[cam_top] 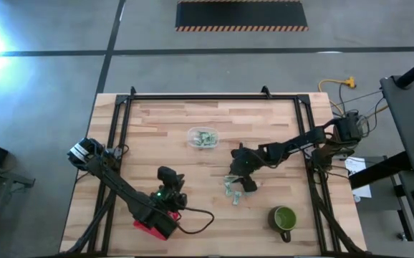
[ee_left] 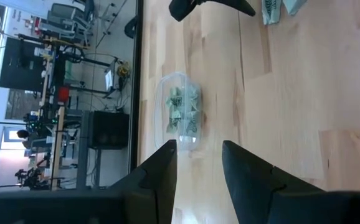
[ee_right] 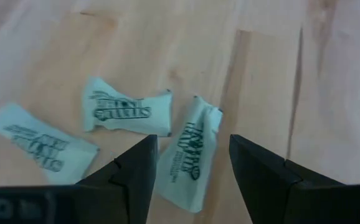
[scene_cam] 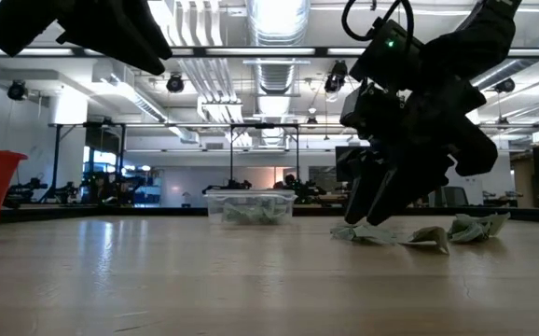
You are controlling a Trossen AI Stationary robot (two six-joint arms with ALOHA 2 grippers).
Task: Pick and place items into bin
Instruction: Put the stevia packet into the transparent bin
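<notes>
The floor (cam_top: 49,72) is grey concrete, with a black mat (cam_top: 241,14) edged in yellow stripes. The worktop (cam_top: 164,143) is pale wood in a black frame. Above hang ducts (scene_cam: 279,37) and bright lamps (scene_cam: 279,11).

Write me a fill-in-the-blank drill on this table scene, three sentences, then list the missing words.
1. The right claw hangs open over a wrapped piece lying on the ____.
2. The clear bin already holds several wrapped ____.
3. The mug near the right arm is ____ in colour.

Missing words: table; pieces; green
</notes>
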